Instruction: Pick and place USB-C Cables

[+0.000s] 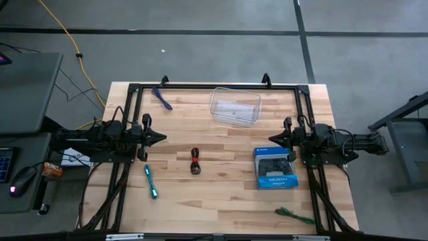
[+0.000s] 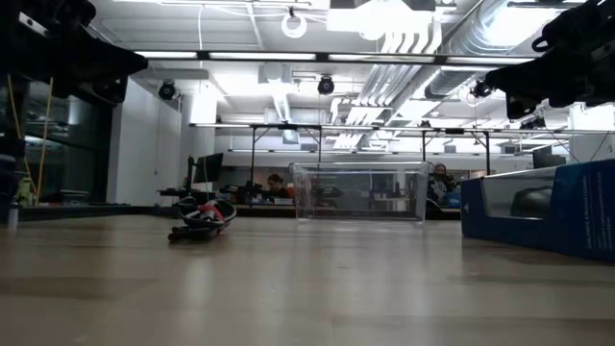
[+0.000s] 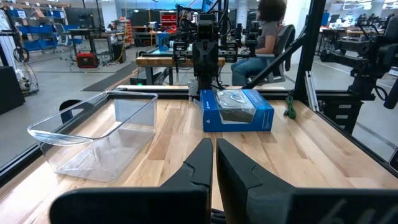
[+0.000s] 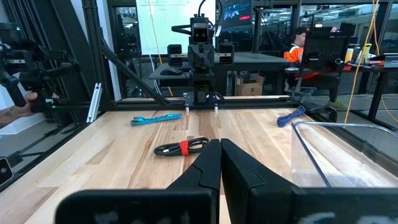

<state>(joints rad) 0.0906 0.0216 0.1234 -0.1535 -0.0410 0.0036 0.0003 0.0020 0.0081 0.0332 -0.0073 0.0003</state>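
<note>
Four cables (image 1: 195, 162) on table; one tub (image 1: 235, 106), one box (image 1: 274, 168); both jaws clenched, empty.

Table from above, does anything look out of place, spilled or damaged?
Nothing looks damaged or spilled. The four cables lie scattered apart: purple cable near the far edge, black cable with red band mid-table, cyan cable near the left arm, green cable at the near right corner. The clear tub stands upright, holding none of them.

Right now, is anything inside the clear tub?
No cable shows inside the clear tub; through its walls only the bare bottom is seen. The purple cable lies outside it, on the table.
</note>
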